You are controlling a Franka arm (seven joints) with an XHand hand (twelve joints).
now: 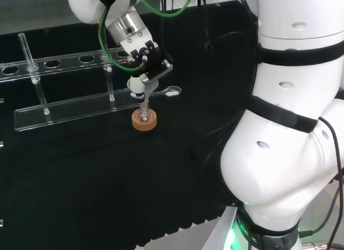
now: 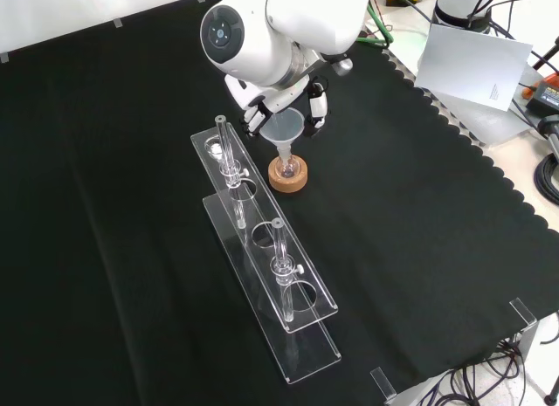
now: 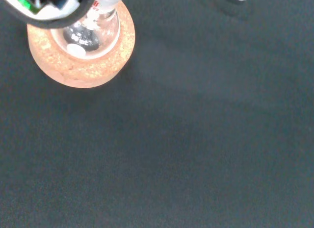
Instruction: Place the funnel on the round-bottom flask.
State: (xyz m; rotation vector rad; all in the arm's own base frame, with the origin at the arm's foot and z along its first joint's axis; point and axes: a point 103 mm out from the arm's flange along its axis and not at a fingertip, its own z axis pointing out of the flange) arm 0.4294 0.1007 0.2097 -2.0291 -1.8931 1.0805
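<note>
- The hand (image 2: 281, 105) grips the funnel (image 2: 285, 128), its stem over the flask (image 2: 287, 164) on the cork ring (image 2: 288, 176).
- Letting go off-centre could tip the flask against the nearby rack (image 2: 262, 240).

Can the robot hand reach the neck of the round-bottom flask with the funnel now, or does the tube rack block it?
Probably yes. The robot hand holds the funnel directly above the round-bottom flask on its cork ring; the tube rack stands beside, apart.
</note>
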